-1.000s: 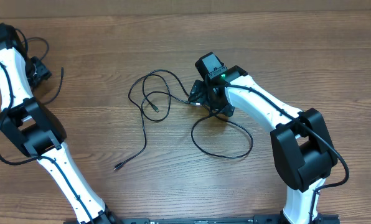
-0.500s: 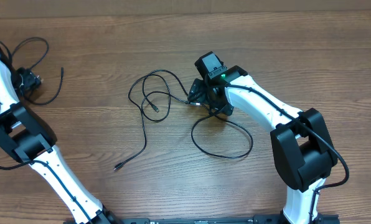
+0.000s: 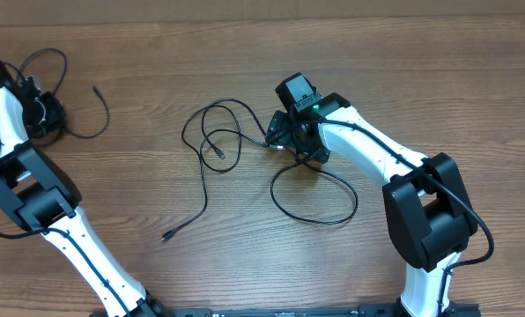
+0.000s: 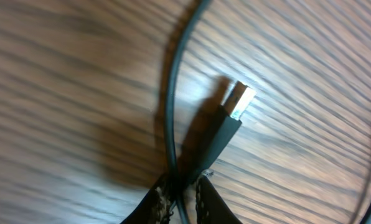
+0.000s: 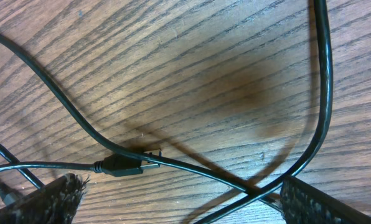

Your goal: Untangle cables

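While right hand (image 5: pixel 185 199) apart over cables (image 5: pixel 120 167), left hand (image 4: pixel 184 191) tight around plug-tipped cable (image 4: pixel 220 134).

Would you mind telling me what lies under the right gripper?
Under the right gripper, between its fingers, a small plug and crossing cables lie on the table. Overhead, the gripper partly covers them.

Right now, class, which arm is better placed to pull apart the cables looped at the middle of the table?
Right. The right gripper hangs open directly over the looped cables, a small plug between its fingers. The left gripper is far off to the left, shut on a separate cable.
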You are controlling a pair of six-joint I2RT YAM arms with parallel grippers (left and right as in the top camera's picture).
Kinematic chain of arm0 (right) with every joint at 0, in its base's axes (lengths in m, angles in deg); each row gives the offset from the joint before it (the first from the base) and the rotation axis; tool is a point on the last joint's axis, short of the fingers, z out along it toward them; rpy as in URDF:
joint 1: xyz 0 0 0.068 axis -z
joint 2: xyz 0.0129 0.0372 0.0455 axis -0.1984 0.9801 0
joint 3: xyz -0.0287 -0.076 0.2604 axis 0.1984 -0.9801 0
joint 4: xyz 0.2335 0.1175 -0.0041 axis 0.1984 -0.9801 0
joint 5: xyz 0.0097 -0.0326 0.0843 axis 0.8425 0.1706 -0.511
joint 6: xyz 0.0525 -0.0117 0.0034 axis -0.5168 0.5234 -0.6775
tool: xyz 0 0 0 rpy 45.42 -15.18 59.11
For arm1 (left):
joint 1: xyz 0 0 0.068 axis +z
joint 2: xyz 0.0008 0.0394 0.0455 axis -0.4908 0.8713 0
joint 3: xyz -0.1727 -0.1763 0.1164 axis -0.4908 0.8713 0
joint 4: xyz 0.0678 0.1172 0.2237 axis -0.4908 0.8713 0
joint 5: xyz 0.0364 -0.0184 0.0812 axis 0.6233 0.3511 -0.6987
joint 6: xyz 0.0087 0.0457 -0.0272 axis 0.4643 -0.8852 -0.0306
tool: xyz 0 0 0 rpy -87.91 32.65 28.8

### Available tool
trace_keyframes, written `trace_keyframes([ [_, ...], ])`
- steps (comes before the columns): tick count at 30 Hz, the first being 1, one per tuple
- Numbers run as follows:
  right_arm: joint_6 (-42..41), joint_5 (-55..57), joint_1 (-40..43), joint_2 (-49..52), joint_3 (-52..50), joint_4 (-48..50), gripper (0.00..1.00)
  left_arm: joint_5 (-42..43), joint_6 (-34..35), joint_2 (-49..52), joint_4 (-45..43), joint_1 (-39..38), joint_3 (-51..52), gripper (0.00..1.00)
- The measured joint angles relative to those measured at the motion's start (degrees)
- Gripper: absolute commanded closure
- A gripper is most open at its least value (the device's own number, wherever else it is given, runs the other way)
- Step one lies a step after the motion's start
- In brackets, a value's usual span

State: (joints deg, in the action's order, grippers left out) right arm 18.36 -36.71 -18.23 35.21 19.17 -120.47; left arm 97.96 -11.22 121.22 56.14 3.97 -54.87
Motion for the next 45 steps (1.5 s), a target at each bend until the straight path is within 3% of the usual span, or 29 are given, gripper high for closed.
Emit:
trace_keyframes([
  [11,0.0,0.0,0.0,0.0,0.0,-0.3,0.0,3.2,-0.8,-5.2,0.0,-6.7,11.0,0.84],
  [23,0.0,0.0,0.0,0.0,0.0,-1.1,0.0,-7.5,7.0,-9.4,7.7,-10.1,18.6,0.9],
  [26,0.0,0.0,0.0,0.0,0.0,-1.2,0.0,-8.6,7.9,-9.5,11.0,-9.8,18.2,0.82],
  [27,0.0,0.0,0.0,0.0,0.0,-1.2,0.0,-8.7,8.3,-9.5,12.3,-9.6,17.4,0.75],
  [28,0.0,0.0,0.0,0.0,0.0,-1.1,0.0,-8.9,8.6,-9.1,14.0,-9.3,16.4,0.53],
  [29,0.0,0.0,0.0,0.0,0.0,-1.2,0.0,-9.1,8.7,-9.0,15.0,-9.0,15.7,0.11],
  [30,0.0,0.0,0.0,0.0,0.0,-1.1,0.0,-9.1,8.9,-8.6,16.2,-8.7,14.5,0.0],
  [34,0.0,0.0,0.0,0.0,0.0,-0.6,0.0,-8.2,9.9,-7.5,18.6,-7.7,8.6,0.0],
  [39,1.1,0.0,0.8,0.0,0.0,-0.6,0.0,1.0,10.1,-12.7,21.7,-8.2,-1.7,0.0],
  [45,1.6,-0.5,8.9,0.0,0.0,-0.8,0.0,4.4,9.5,-20.5,27.1,-16.0,-3.2,0.0],
])
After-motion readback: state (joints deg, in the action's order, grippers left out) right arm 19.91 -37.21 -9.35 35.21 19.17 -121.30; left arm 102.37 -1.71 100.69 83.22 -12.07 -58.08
